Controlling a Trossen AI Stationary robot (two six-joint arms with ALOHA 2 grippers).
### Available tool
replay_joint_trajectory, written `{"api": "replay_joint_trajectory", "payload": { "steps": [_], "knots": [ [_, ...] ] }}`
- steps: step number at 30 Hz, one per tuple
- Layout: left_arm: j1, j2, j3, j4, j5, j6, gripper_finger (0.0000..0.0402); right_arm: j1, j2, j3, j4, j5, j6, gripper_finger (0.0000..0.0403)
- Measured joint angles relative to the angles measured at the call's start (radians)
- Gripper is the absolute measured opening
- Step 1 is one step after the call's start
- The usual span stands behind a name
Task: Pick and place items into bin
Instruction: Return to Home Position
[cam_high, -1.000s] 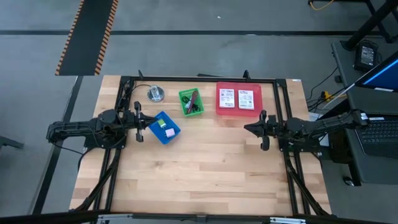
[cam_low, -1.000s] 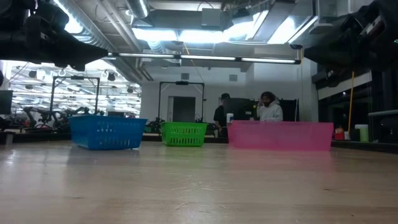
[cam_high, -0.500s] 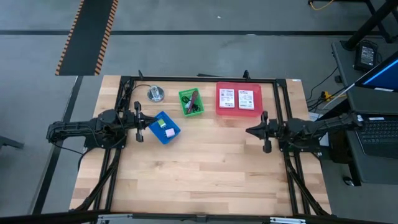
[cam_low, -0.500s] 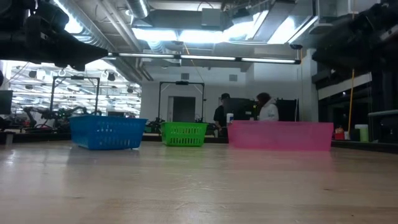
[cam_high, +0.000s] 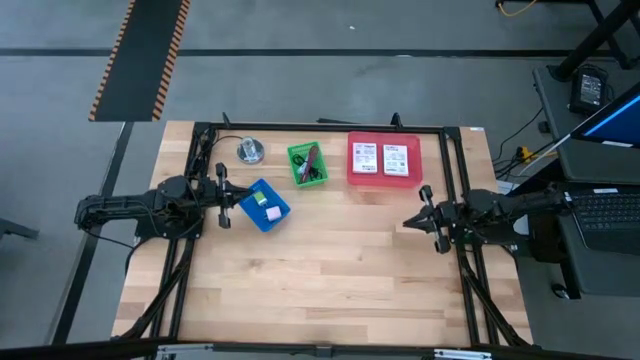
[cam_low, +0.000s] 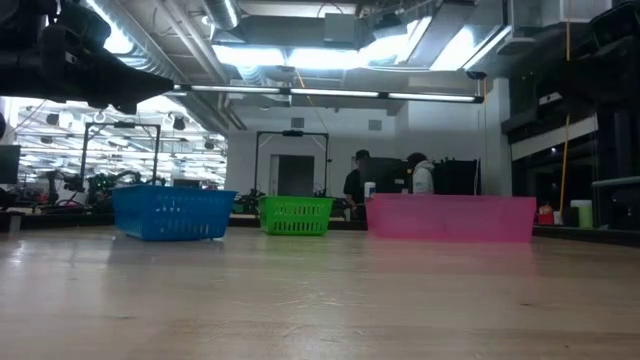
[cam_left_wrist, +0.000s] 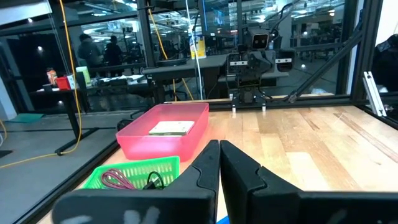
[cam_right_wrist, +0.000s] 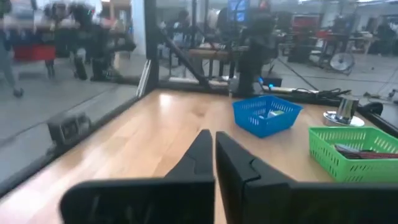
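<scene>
Three bins stand along the far part of the table. The pink bin holds two white green-printed packets. The green bin holds a dark red cord and a black cable. The blue bin holds small pale and green pieces. My left gripper is shut and empty, just left of the blue bin. My right gripper is shut and empty, on the near side of the pink bin, above bare table. Both sets of shut fingers show in the wrist views.
A round silver metal object stands at the far left, beside the green bin. A black frame runs along the table's far edge and sides. Bare wood fills the middle and near part. People stand in the room beyond.
My right gripper has drawn back toward the table's right edge and a little toward the near edge, turning slightly as it goes, its fingers staying shut. My left arm and the bins have kept still.
</scene>
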Motion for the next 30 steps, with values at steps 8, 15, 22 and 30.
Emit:
{"api": "replay_joint_trajectory", "payload": {
  "steps": [8, 15, 22, 30],
  "knots": [
    [0.0, 0.0, 0.0, 0.0, 0.0, 0.0, 0.0004, 0.0, 0.0, 0.0, 0.003, 0.003, 0.072, 0.0001],
    [0.0, 0.0, 0.0, 0.0, 0.0, 0.0, 0.0008, 0.0, 0.0, 0.0, 0.003, 0.003, 0.071, 0.0001],
    [0.0, 0.0, 0.0, 0.0, 0.0, 0.0, 0.0006, 0.0, 0.0, 0.0, 0.004, 0.003, 0.071, 0.0001],
    [0.0, 0.0, 0.0, 0.0, 0.0, 0.0, 0.0006, 0.0, 0.0, 0.0, 0.005, 0.003, 0.073, 0.0]
  ]
}}
